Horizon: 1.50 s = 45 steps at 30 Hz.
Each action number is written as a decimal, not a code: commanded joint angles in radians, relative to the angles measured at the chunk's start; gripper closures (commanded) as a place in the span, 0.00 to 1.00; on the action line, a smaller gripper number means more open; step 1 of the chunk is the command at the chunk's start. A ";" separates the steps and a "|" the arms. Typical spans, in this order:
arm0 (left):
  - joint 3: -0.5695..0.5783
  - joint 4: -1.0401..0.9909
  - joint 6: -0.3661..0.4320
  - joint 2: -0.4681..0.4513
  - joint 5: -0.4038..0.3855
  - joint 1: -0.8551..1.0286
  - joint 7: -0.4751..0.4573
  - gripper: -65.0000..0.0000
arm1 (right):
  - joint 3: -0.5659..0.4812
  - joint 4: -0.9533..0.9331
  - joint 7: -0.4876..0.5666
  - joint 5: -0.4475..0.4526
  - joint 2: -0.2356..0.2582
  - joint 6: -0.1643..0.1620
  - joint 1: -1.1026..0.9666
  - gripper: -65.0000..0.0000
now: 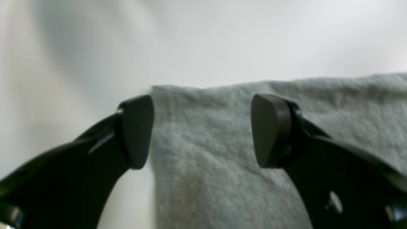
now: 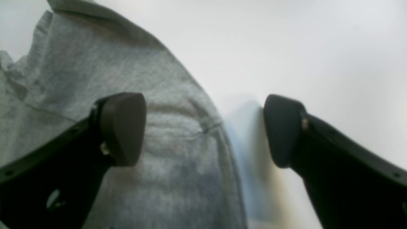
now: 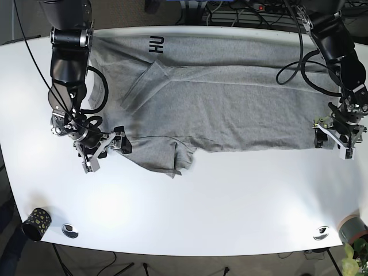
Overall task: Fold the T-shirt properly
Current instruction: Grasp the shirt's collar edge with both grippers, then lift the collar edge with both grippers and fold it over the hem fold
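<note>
- The base camera looked straight down from high above the white table [image 3: 190, 201], taking in both arms.
- The left wrist camera sat close behind its fingers [image 1: 270, 130], low over a corner of the grey T-shirt [image 1: 222, 152].
- The right wrist camera, equally close, shared that T-shirt's opposite edge.

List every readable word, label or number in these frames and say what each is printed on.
"HU": dark letters, turned sideways in the base view, on the grey T-shirt near its top edge; more may be hidden by the fold.
Wrist views: no text visible.
Nothing else is readable.
</note>
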 commanded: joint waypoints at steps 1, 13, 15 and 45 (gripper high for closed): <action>-0.032 0.017 -0.001 -0.017 -0.013 -0.017 -0.022 0.31 | -0.001 0.021 -0.024 0.005 -0.007 0.011 -0.006 0.15; -0.038 -0.071 -0.001 -0.049 -0.014 -0.024 -0.021 0.13 | -0.001 0.109 -0.033 0.005 -0.033 0.011 -0.059 0.50; -0.038 -0.088 0.002 -0.049 -0.014 -0.024 -0.021 0.12 | -0.001 0.109 -0.033 0.005 -0.033 0.011 -0.059 0.60; -0.036 -0.494 -0.001 -0.074 -0.008 -0.247 -0.039 0.44 | 0.005 0.117 -0.028 -0.077 -0.066 0.011 -0.054 0.99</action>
